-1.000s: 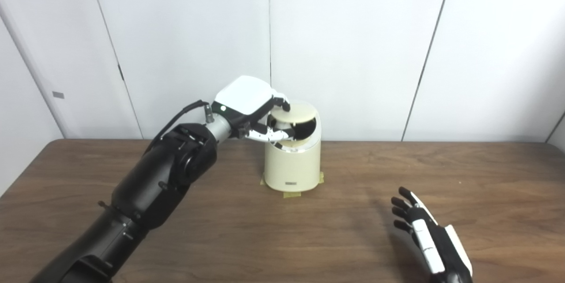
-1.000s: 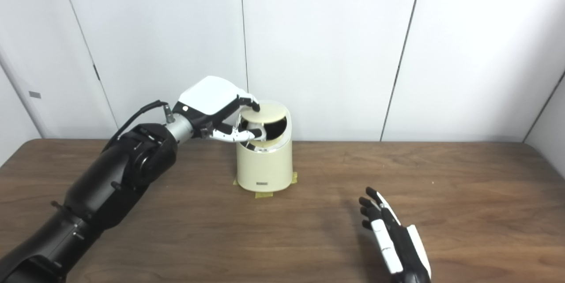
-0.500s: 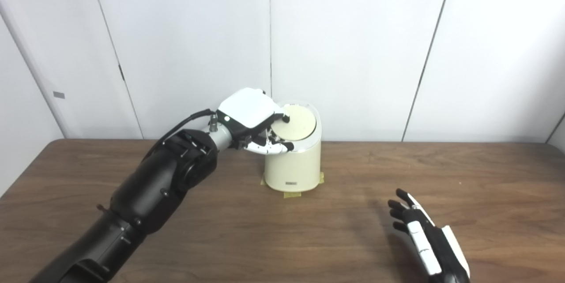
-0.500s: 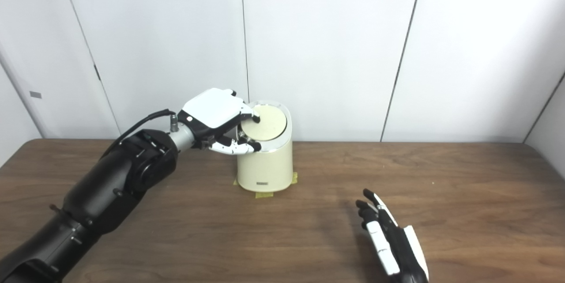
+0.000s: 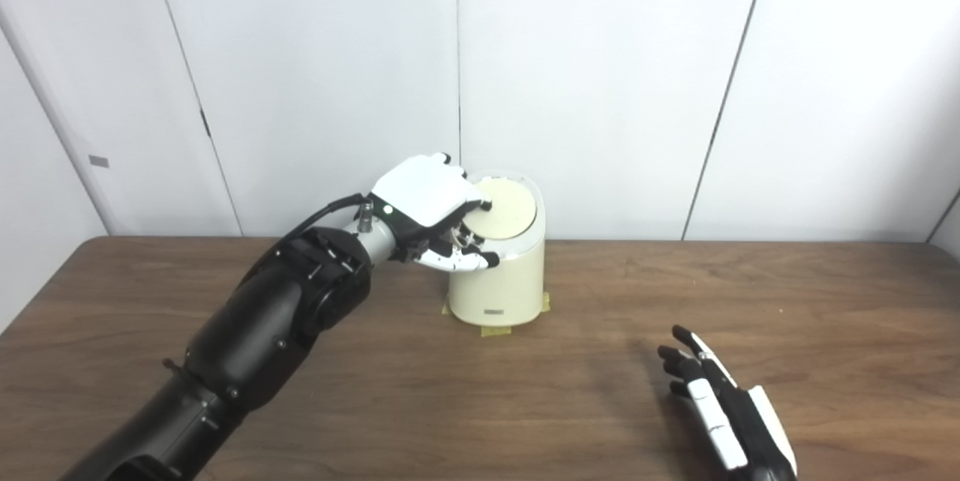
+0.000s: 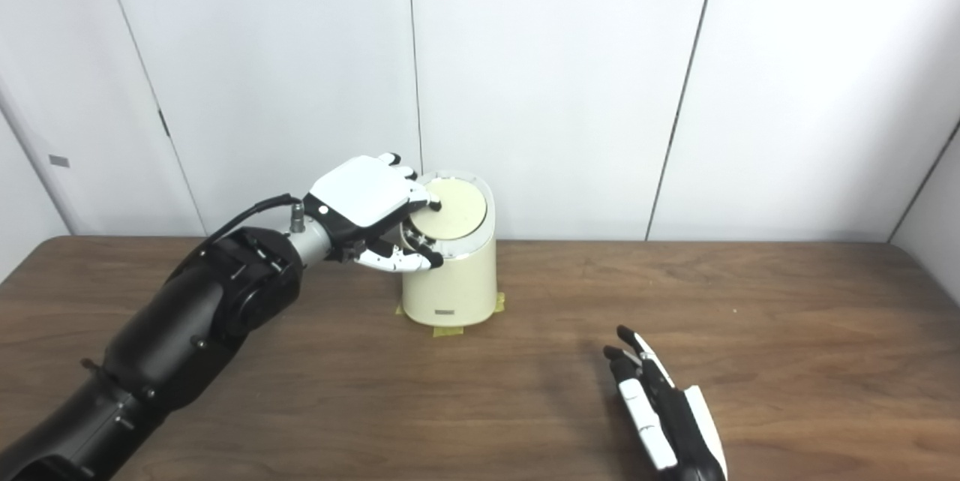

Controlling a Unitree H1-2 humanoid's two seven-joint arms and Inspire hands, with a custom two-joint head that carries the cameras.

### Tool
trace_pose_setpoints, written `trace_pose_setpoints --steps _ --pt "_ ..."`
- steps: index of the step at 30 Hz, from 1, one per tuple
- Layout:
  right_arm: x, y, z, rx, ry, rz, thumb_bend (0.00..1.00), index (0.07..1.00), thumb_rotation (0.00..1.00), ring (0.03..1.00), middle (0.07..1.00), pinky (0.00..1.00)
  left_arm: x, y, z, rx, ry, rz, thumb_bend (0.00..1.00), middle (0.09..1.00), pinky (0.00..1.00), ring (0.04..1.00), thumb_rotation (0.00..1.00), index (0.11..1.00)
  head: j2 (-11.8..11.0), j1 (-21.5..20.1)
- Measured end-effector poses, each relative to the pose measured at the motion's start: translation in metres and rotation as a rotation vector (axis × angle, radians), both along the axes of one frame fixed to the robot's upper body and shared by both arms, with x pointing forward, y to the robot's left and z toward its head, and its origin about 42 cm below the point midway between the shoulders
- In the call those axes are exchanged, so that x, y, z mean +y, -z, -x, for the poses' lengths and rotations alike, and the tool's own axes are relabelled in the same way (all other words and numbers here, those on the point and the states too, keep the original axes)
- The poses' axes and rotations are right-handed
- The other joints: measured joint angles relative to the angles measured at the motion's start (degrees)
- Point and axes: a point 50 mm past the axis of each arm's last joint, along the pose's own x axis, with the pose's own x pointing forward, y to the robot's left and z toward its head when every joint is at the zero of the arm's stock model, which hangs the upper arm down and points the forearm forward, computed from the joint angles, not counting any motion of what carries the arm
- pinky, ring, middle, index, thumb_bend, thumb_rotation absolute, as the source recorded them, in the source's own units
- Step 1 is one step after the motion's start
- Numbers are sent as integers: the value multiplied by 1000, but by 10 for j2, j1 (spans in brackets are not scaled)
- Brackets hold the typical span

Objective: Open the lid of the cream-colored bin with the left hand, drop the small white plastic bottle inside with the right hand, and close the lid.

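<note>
Left hand (image 5: 431, 205) rests on the shut lid (image 5: 501, 207) of the bin (image 5: 499, 282), fingers loosely curled, gripping nothing; right hand (image 5: 724, 410) spread, empty.

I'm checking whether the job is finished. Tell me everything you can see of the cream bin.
The cream bin is a small rounded container, seemingly smooth plastic, standing upright at the table's far middle near the wall. Its round lid lies flat in a pale, glossy rim, tilted toward the camera: closed. A small dark label sits low on the front; yellowish tape shows at its base. The left hand rests at the lid's left edge, fingers touching it.
</note>
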Motion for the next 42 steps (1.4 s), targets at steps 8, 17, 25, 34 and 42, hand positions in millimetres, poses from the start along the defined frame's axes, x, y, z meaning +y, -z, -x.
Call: trace_pose_setpoints --steps 8,17,25,34,42 --pt "0 0 0 4 0 0 599 923 1000 851 847 815 0 2 3 -14 28 -6 536 852 994 938 814 827 6 0" --pt "2 0 0 12 -1 11 621 918 1000 843 839 804 -2 4 10 -55 75 -35 548 865 1000 945 797 754 11 -2" --pt "2 0 1 17 -2 -4 594 920 1000 852 839 823 -4 6 12 -87 104 -53 554 859 1000 935 772 708 15 -3" --pt "1 0 1 18 -2 -22 603 925 1000 857 841 835 -7 8 13 -117 109 -101 547 864 1000 932 786 694 20 -4" --pt "0 -2 2 11 1 -31 590 923 1000 843 832 812 -7 9 13 -111 108 -107 545 869 1000 933 775 703 22 -5"
